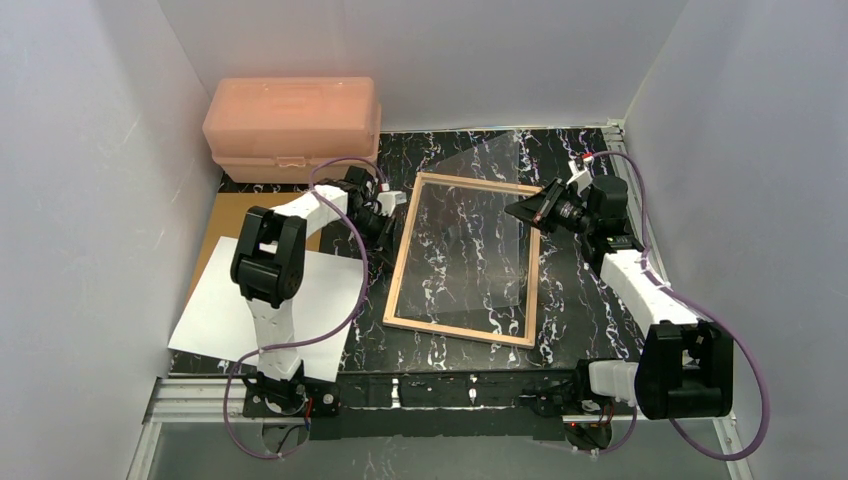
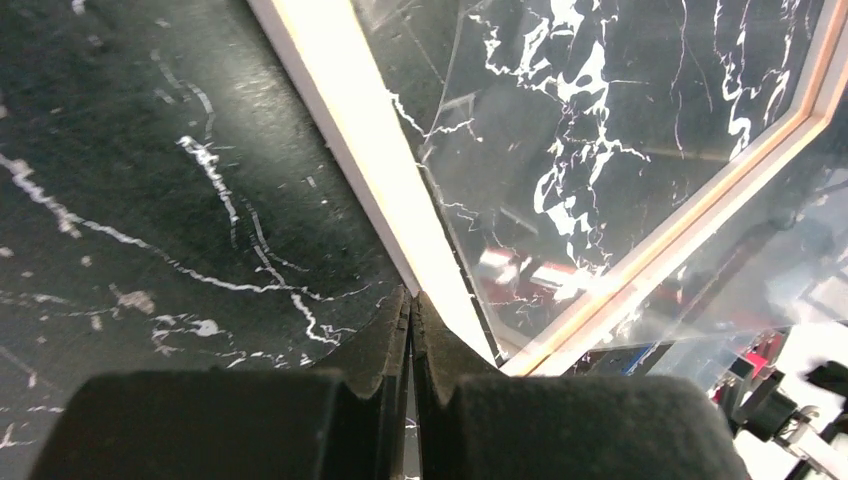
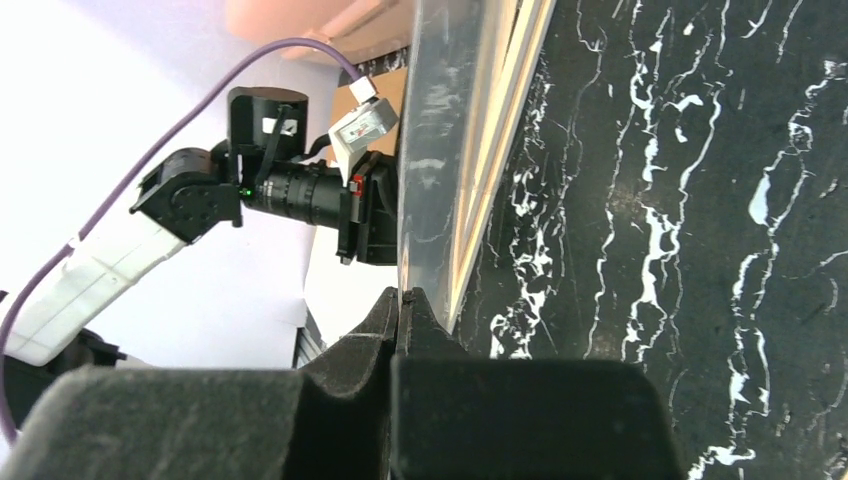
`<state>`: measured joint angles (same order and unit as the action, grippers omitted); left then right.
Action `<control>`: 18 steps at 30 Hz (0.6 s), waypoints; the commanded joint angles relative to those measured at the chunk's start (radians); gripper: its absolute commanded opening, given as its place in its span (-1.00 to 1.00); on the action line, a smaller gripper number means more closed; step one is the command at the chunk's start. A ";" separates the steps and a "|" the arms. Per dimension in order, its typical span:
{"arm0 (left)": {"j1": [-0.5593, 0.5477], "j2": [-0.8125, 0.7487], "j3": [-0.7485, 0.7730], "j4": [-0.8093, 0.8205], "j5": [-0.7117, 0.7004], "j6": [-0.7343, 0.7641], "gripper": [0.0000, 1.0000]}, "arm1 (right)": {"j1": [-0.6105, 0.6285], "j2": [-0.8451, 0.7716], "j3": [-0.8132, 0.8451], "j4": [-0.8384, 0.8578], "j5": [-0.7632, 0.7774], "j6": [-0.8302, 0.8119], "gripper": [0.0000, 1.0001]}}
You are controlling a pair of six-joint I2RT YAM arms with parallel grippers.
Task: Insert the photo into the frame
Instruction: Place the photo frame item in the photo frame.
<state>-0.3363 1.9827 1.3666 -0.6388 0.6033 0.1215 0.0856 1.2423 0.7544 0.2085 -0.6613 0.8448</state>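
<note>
The photo (image 1: 205, 320), a large rectangular print lying with its plain white back up, is sitting on the near-left part of the black white-veined marbled surface (image 1: 580, 300). It is lying partly under the left arm and apart from the frame, and neither tool is touching it.

Just past it, the large thin-edged rectangular frame (image 1: 460, 333) is lying flat mid-surface with its light tan wood back facing up. The left tool (image 2: 411, 295) is clenched with nothing showing between its fingers, and its tips are resting right at the frame's left rail, as if bracing it. Across from it, the right tool (image 3: 403, 295) is pinching the right edge of the clear pane (image 1: 490, 230), which is standing tilted with that side raised off the frame.

Farther back on the left, a plain brown backing board (image 1: 232, 212) is peeking out from under the photo. Beyond it a pink plastic box (image 1: 290, 125) is sitting against the wall.

To my eye the frame is being readied and the photo's own step is not yet begun. Next the pane needs settling squarely inside the rails. Then a tool needs to let go and work a fingertip under the thin sheet, which is lying flat and looking awkward to lift. It also needs turning, so the picture faces the pane.
</note>
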 commanded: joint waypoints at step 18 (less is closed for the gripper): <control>0.060 -0.017 -0.028 -0.033 0.079 -0.014 -1.00 | 0.023 -0.036 -0.026 -0.012 0.088 0.013 -0.97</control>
<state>-0.2726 1.9827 1.3560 -0.6437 0.6445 0.1040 0.1062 1.2182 0.7376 0.1928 -0.5957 0.8356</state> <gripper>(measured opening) 0.007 0.031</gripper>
